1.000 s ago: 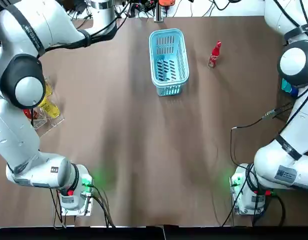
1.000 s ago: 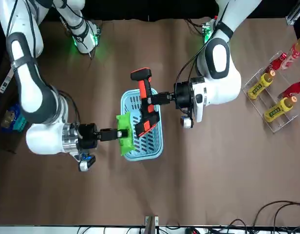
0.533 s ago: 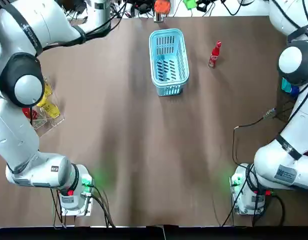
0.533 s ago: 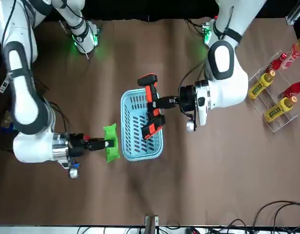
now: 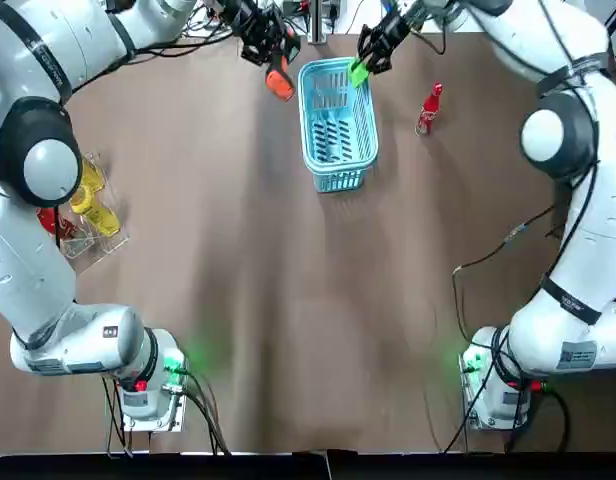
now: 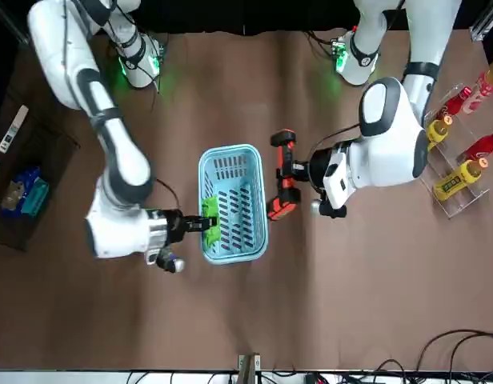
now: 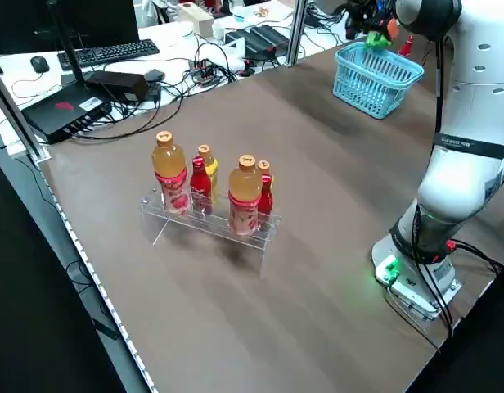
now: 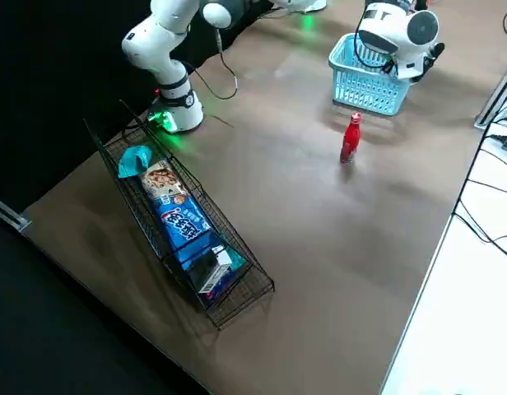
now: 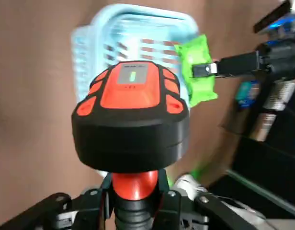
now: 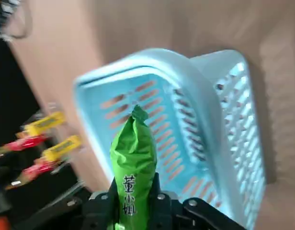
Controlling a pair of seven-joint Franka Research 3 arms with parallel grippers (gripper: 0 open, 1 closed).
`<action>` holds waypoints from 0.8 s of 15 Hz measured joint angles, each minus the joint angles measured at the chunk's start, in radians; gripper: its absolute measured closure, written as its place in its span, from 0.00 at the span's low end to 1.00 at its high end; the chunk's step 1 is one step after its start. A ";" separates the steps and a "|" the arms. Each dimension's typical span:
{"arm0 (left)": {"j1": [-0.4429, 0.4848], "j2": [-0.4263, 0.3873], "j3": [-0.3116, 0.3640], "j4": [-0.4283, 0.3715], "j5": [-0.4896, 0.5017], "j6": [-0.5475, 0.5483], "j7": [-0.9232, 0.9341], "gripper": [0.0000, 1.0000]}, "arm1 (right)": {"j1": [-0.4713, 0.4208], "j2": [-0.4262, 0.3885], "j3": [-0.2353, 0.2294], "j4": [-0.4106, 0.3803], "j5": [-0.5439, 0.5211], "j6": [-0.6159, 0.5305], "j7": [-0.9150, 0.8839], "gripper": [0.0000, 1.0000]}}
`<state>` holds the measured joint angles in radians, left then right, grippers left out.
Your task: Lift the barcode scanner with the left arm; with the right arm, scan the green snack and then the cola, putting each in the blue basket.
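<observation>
Holding green snack (image 5: 358, 72) in right pincer (image 5: 365, 61), jaws closed on its middle, pack's long axis running crosswise to the fingers. Snack over far corner of blue basket (image 5: 338, 182) on the robot's right side; open interior just inward, toward the left arm. Judged step: release into basket. Left pincer (image 6: 299, 170) clamped on handle of barcode scanner (image 6: 280, 206), raised off counter (image 5: 288, 300), just beside basket's opposite wall. Upright cola (image 5: 429, 108) right of basket, apart from it, nearer the right arm. Brown matte counter; bottle rack (image 7: 207, 228) at left edge, wire tray (image 8: 252, 290) of snacks at right edge, cables (image 7: 154, 110) beyond the far edge
</observation>
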<state>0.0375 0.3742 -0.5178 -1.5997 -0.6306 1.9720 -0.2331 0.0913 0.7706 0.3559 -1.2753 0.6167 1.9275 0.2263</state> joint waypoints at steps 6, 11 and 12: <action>0.035 0.000 0.000 0.001 0.335 -0.059 0.000 0.63 | 0.215 0.004 -0.190 -0.021 -0.029 0.040 0.006 0.75; 0.045 0.000 0.001 0.001 0.471 -0.066 -0.001 0.63 | 0.240 0.011 -0.216 -0.029 -0.030 0.095 0.006 0.58; 0.047 0.000 0.001 0.001 0.474 -0.071 -0.001 0.63 | 0.240 0.011 -0.215 -0.025 -0.030 0.097 0.006 0.51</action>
<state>0.0843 0.3739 -0.5169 -1.5986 -0.1569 1.9008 -0.2340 0.3310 0.7814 0.1413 -1.3000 0.5871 2.0243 0.2318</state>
